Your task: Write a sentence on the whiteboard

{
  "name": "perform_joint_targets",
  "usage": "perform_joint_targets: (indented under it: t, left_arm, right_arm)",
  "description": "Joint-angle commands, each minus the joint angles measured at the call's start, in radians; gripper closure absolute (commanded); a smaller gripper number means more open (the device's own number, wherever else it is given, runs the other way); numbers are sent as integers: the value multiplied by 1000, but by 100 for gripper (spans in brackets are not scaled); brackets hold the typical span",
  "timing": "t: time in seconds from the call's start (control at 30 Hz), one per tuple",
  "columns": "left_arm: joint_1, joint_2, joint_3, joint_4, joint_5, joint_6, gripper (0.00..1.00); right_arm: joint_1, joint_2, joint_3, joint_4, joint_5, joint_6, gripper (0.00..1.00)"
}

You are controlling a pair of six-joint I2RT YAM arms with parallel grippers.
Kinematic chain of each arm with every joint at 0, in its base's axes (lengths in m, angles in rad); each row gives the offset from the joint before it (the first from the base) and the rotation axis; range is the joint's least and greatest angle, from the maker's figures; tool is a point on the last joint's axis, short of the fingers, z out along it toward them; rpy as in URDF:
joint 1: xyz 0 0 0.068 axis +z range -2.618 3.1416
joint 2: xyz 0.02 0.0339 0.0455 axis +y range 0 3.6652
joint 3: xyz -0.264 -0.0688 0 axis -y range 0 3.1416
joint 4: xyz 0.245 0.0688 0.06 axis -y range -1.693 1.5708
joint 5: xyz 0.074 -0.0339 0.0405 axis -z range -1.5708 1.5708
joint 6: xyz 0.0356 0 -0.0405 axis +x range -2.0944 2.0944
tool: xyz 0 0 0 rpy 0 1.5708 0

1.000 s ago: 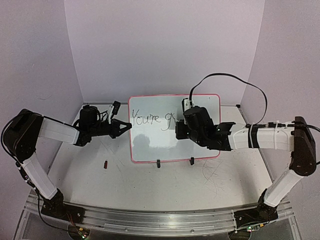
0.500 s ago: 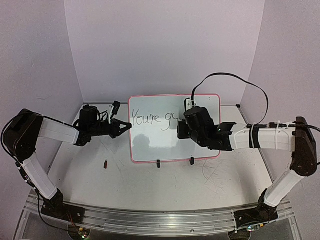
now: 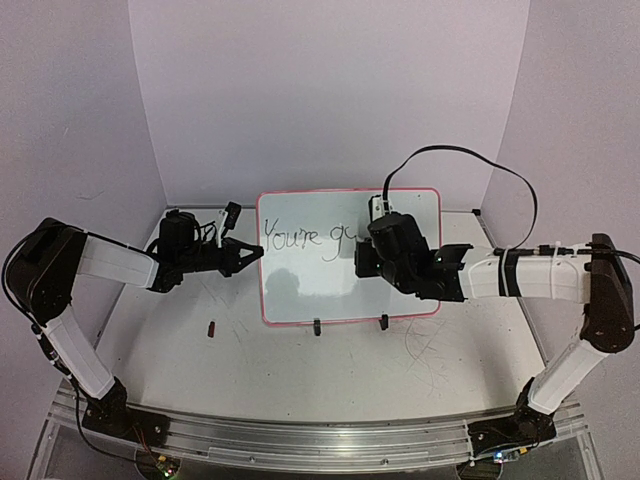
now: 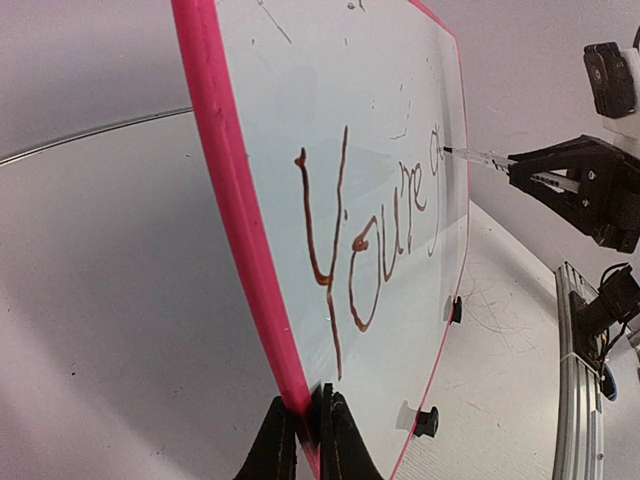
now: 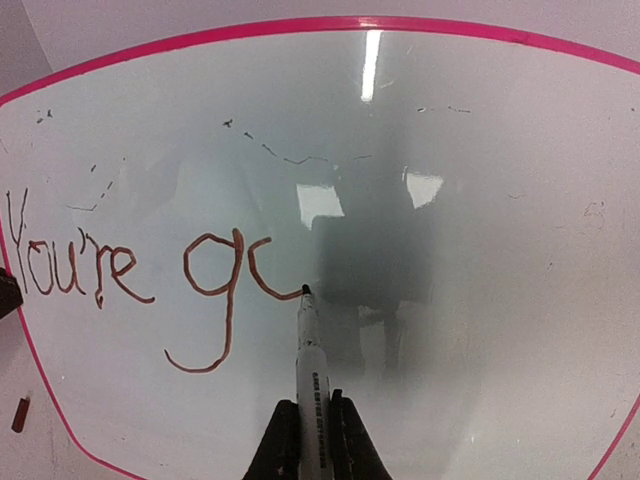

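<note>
Right gripper (image 5: 312, 425) clamped on marker (image 5: 310, 365), tip seemingly touching whiteboard (image 5: 480, 200) at the end of the sentence (image 5: 130, 275); blank space lies rightward. Left gripper (image 4: 305, 430) pinches the whiteboard's edge.

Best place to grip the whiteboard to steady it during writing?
Pinch the left rim about mid-height, coming in from the left, as the left gripper does now. The whiteboard stands on edge on clip feet, its frame is thin, and that edge is clear of the marker.

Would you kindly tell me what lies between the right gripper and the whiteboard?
A marker, clamped in the right gripper, spans the gap; its tip touches the whiteboard at the end of the unfinished sentence. The right wrist view shows it.
</note>
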Motion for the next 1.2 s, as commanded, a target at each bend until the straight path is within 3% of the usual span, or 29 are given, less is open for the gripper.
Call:
perform_joint_targets:
  t: [0.0,0.9,1.17]
  left_arm:
    - [-31,17,17,-52,-61,86,100]
    - [-31,11,15,-54,-66,88,100]
    - [-31,17,17,-55,-66,89,100]
  right_arm:
    - [-12,10,52,27,36,-17,100]
    - [-15,81,111,41,-37,-40,100]
    - [-13,-36,41,52,-58,-35,100]
